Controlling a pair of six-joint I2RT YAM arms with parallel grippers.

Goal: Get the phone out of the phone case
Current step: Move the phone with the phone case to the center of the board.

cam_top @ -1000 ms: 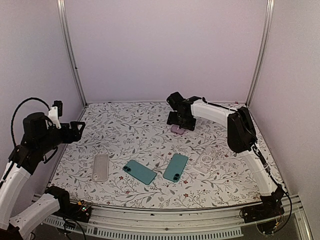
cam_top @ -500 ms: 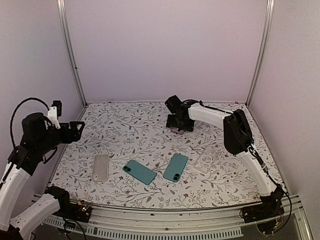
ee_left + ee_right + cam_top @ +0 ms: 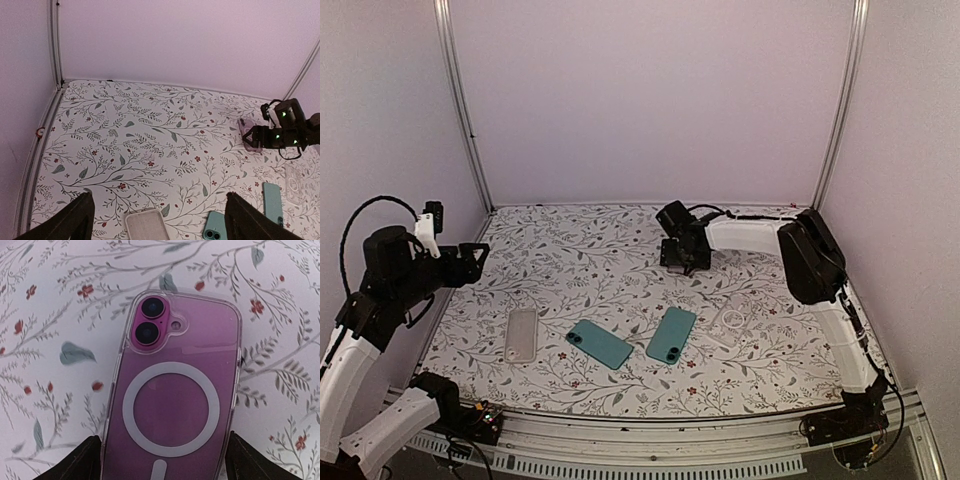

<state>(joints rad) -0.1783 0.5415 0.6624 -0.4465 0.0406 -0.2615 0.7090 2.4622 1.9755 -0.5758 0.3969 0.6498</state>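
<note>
A pink phone [image 3: 172, 405] in a clear phone case with a white ring lies face down on the flowered table, camera end away from my right wrist. My right gripper [image 3: 162, 455] is lowered over it. Its two black fingertips [image 3: 85, 460] sit beside the case's two long edges, not gripping it. In the top view the right gripper [image 3: 685, 255] sits at the back middle of the table and covers the phone. The left wrist view shows the phone [image 3: 248, 132] at far right under that gripper. My left gripper [image 3: 159, 210] hangs open above the table's left side, holding nothing.
Two teal phones [image 3: 600, 343] [image 3: 671, 334] lie face down near the front middle. An empty clear case [image 3: 728, 322] lies to their right, and a frosted white case [image 3: 521, 333] to their left. Metal frame posts and pale walls bound the table.
My right gripper has come down onto the pink phone and its jaws have narrowed beside the case's edges. The left arm has not moved.
</note>
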